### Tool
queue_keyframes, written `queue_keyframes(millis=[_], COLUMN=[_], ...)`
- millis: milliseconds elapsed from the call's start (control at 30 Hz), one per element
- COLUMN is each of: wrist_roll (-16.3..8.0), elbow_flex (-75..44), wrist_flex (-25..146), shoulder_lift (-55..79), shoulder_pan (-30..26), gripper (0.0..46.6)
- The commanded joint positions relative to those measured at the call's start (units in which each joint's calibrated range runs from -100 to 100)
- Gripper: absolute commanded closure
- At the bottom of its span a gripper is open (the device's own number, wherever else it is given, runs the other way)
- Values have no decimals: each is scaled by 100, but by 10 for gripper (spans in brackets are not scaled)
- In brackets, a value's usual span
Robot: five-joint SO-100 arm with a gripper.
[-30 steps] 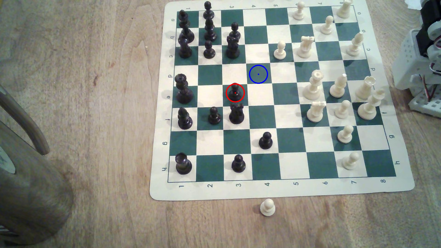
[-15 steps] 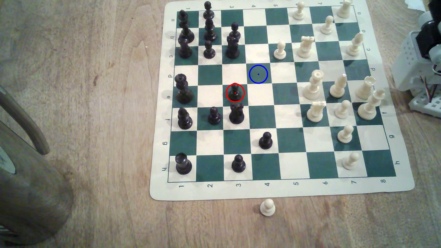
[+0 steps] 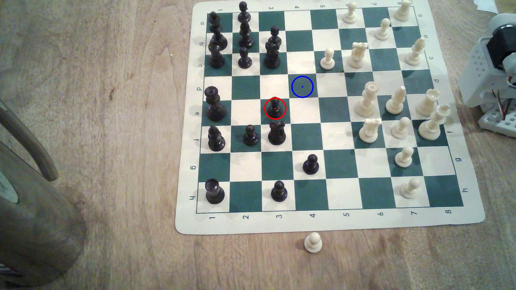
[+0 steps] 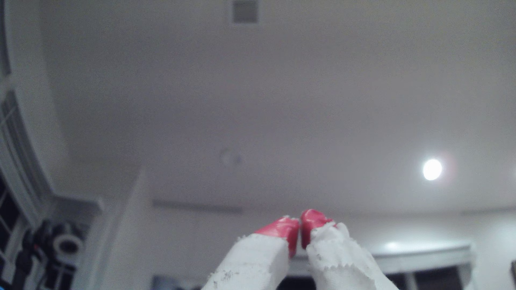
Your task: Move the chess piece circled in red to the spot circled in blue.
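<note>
Red-tipped and pressed together, the gripper points up at the ceiling in the wrist view, its two white fingers meeting at the tips with nothing between them. A round ceiling lamp glows beyond it.

From where the exterior view looks on, a lone cream pawn stands nearest, on the wooden table just off the near edge of the chess mat. Further in, two black pawns sit on the near rows, one on a white square, another a row beyond. Past those, a black knight stands directly in front of the chess piece, the small black pawn ringed in red, upright on its dark green square. Diagonally beyond it, toward the exterior view's right, lies the spot, a bare green square with a blue ring. The two squares touch at a corner.

Cream pieces crowd the board's side at the exterior view's right. At that edge, off the mat, the white arm base rises well apart from the pawn. A blurred brown object fills the near corner at the exterior view's left.
</note>
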Motion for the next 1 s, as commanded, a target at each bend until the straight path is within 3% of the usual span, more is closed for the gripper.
queue_keyframes(millis=[0, 67, 100, 133, 167, 467, 633, 900, 967], wrist_roll=[-357, -713, -728, -689, -674, -679, -703, -596, -684], elbow_flex=[-300, -418, -572, -871, -980, -2158, -3709, -4878, -4987], wrist_flex=[931, 1046, 1243, 1636, 1791, 3700, 5755, 7319, 7451], shoulder_lift=[22, 277, 464, 931, 1109, 2663, 3783, 5481, 5770], shoulder_pan=[-132, -139, -139, -139, -139, -139, -139, 111, 150], gripper=[322, 318, 350, 425, 459, 464, 420, 338, 319])
